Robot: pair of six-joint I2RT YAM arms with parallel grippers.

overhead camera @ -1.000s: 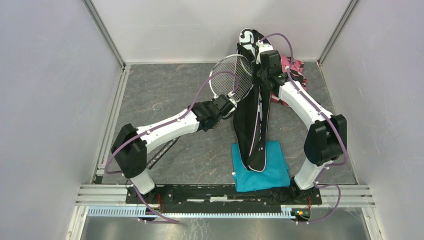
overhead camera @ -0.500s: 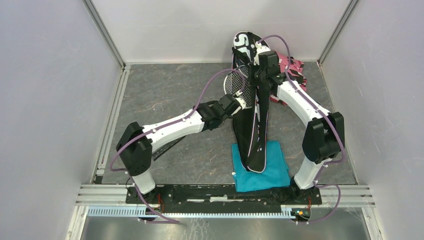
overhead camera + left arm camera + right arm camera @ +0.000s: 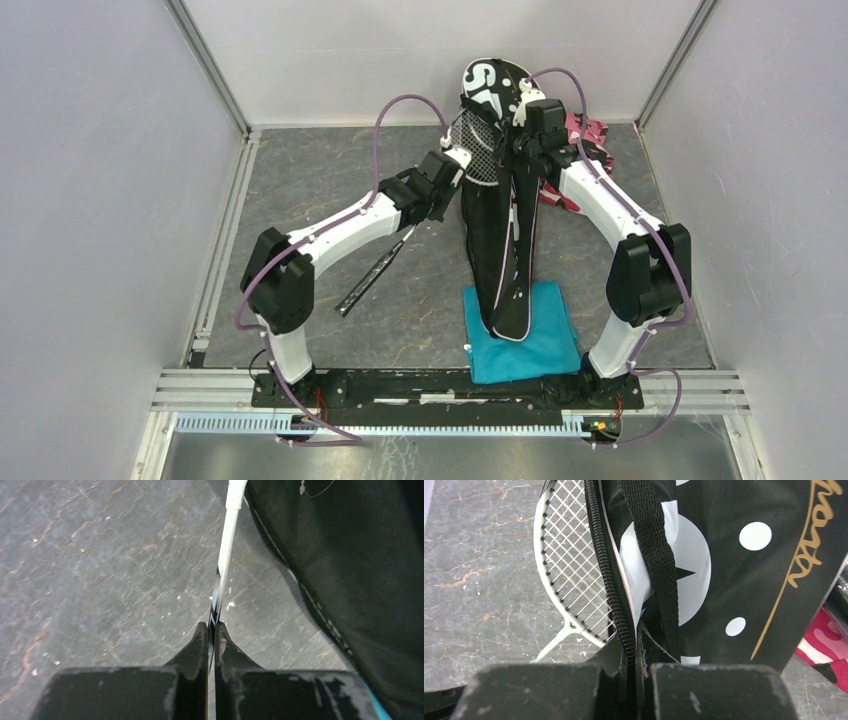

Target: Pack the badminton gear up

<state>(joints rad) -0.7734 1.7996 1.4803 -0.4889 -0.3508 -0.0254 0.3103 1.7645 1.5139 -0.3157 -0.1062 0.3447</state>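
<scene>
The black racquet-shaped bag (image 3: 497,240) runs from the back wall to the teal cloth, its top end raised. My right gripper (image 3: 522,148) is shut on the bag's zipper edge (image 3: 616,605), beside a woven strap (image 3: 654,545). My left gripper (image 3: 213,630) is shut on the thin shaft (image 3: 227,540) of a racquet. The silver strung head (image 3: 481,150) lies partly inside the bag's open left side, also seen in the right wrist view (image 3: 566,570). The racquet's black handle (image 3: 372,275) points down-left under the left arm. Shuttlecocks and tube are out of view.
A teal square cloth (image 3: 545,350) lies under the bag's near end. Pink-black camouflage fabric (image 3: 592,135) sits at the back right behind the right arm. Walls with metal rails close in the grey floor (image 3: 330,180) on three sides.
My left arm has swung toward the back, carrying the racquet; its head has slid from beside the bag into the bag's open side. The right gripper has kept its hold on the bag.
</scene>
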